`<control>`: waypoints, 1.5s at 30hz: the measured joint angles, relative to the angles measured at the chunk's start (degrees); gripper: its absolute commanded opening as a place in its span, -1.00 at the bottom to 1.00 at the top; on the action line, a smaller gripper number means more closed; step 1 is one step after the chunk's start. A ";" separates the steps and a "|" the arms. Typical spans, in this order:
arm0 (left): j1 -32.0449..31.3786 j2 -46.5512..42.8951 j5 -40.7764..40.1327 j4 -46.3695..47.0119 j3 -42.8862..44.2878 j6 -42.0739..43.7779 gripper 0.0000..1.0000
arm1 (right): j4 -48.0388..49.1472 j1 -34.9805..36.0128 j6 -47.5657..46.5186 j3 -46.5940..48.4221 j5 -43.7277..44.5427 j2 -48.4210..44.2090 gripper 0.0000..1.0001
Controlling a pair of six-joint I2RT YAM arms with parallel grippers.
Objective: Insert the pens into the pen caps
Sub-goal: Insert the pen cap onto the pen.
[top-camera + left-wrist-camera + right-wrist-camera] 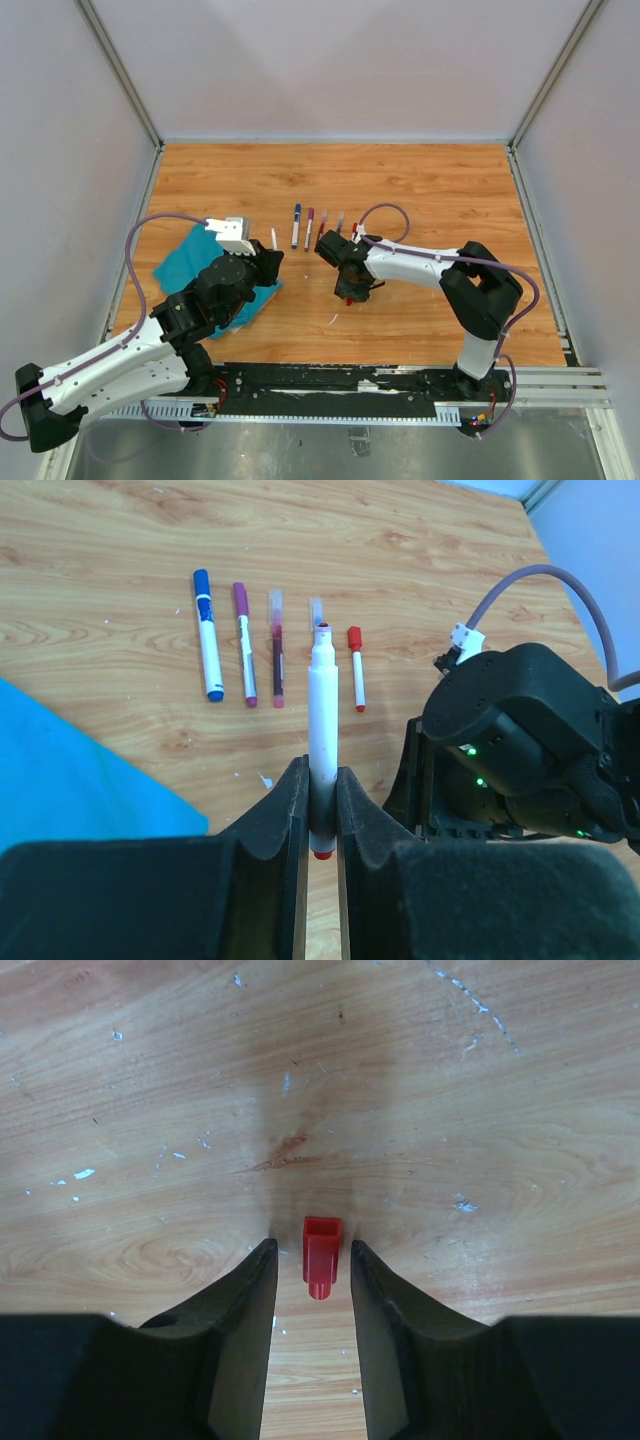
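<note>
The white pen point(322, 710) was only properly seen in the left wrist view, clamped tight in the left gripper point(322, 815), tip pointed away from it. The red cap point(321, 1257) was mostly hidden from the top. In the right wrist view it lay on the table point(450, 1080) inside the part-open right gripper point(312, 1260), with gaps both sides.

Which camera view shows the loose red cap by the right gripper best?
Right wrist: the red cap lies on the wood between the right gripper's fingers, gaps either side. Top external: the gripper mostly hides it. Left wrist: only that gripper's black body shows, no loose cap.
</note>
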 measured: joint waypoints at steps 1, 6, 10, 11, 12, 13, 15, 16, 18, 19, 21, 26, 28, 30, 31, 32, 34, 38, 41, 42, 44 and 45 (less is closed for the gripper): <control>0.00 0.00 0.07 0.00 0.00 0.00 -0.99 | -0.31 0.00 0.00 0.50 0.00 0.59 -0.30; 0.00 -0.15 0.20 -0.02 -0.15 0.00 -0.99 | -1.88 0.00 0.00 2.40 0.33 2.21 -0.33; 0.00 -0.42 0.17 0.00 -0.28 0.02 -0.99 | -2.93 0.00 0.00 3.37 0.55 2.91 -0.35; 0.00 -0.50 0.15 -0.02 -0.31 0.02 -0.99 | -3.06 0.00 0.02 3.48 0.66 3.02 -0.37; 0.00 -0.52 0.17 -0.02 -0.31 0.00 -0.99 | -3.19 0.00 0.00 3.65 0.72 3.13 -0.39; 0.00 -0.55 0.15 0.00 -0.31 0.02 -0.99 | -3.32 0.02 0.00 3.78 0.72 3.23 -0.42; 0.00 -0.55 0.15 0.00 -0.31 0.00 -0.99 | -3.63 0.02 0.00 4.11 0.76 3.45 -0.54; 0.00 -0.55 0.15 -0.02 -0.31 0.00 -0.99 | -3.67 0.02 0.00 4.20 0.83 3.54 -0.60; 0.00 -0.55 0.15 0.00 -0.31 0.00 -0.99 | -3.72 0.02 0.00 4.22 0.87 3.54 -0.69; 0.02 -0.55 0.15 0.00 -0.31 0.02 -0.99 | -3.80 0.02 -0.02 4.22 0.87 3.54 -0.73; 0.00 -0.55 0.15 0.00 -0.31 0.02 -0.99 | -3.91 0.02 0.00 4.20 0.90 3.52 -0.85; 0.00 -0.57 0.02 -0.02 -0.31 -0.09 -0.99 | -3.13 0.00 0.07 2.93 1.51 2.51 -0.99; 0.00 -0.57 -0.28 -0.02 -0.31 -0.22 -0.99 | -2.32 0.00 -0.31 1.60 1.77 1.44 -0.99; 0.00 -0.55 -0.37 -0.02 -0.31 -0.22 -0.99 | -1.44 0.00 -1.20 -0.02 1.86 0.07 -0.99; 0.00 -0.52 -0.37 -0.02 -0.33 -0.22 -0.99 | -0.98 0.00 -1.68 -0.81 1.95 -0.79 -0.98; 0.00 -0.48 -0.42 -0.02 -0.33 -0.20 -0.99 | -0.37 0.00 -2.47 -1.84 1.99 -2.03 -0.99; 0.00 -0.28 -0.59 -0.02 -0.33 -0.22 -0.99 | 1.75 -0.02 -4.09 -3.85 2.45 -5.16 -0.99; 0.00 -0.15 -0.70 0.09 -0.61 -0.17 -0.99 | 9.33 -0.52 -7.93 -9.75 2.91 -13.79 -0.98; 0.00 0.13 -0.50 0.42 -1.20 -0.17 -0.99 | 15.58 -1.64 -11.06 -15.30 2.80 -20.90 -0.99; 0.00 0.35 -0.42 0.48 -1.22 -0.15 -0.99 | 17.29 -2.08 -12.07 -16.79 2.84 -22.71 -0.99; 0.00 1.01 -0.17 0.81 -1.22 -0.15 -0.99 | 20.17 -3.19 -14.01 -19.37 2.97 -26.12 -0.98; 0.00 1.40 -0.02 1.05 -1.22 -0.15 -0.99 | 21.11 -3.39 -14.97 -20.28 3.10 -27.54 -0.98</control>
